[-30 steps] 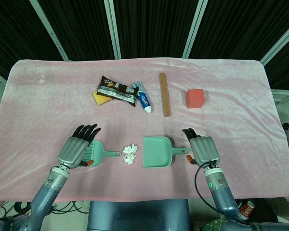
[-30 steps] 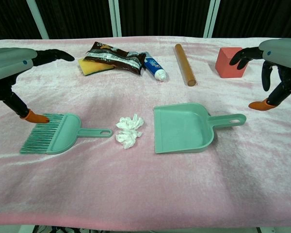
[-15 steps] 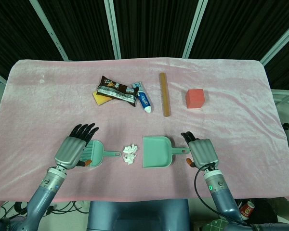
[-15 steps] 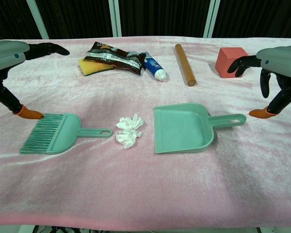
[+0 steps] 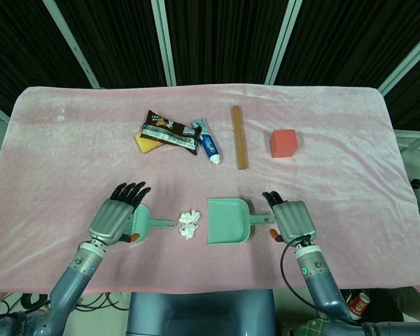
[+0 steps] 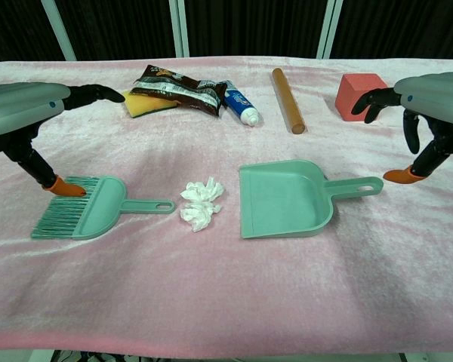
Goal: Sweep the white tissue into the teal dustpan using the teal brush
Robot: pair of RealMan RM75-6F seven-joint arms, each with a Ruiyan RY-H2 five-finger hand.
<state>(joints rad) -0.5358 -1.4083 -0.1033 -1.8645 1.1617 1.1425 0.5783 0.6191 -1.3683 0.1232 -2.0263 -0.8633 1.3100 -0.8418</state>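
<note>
You had almost nothing legible to work with. The dark brown snack wrapper carried a band of pale lettering along its length, but it was too small and blurred to read in either view. The blue-and-white tube showed printed graphics on its side (a logo of some kind, perhaps), and no word or number on it could be made out either. Nothing else bore any readable marking.
</note>
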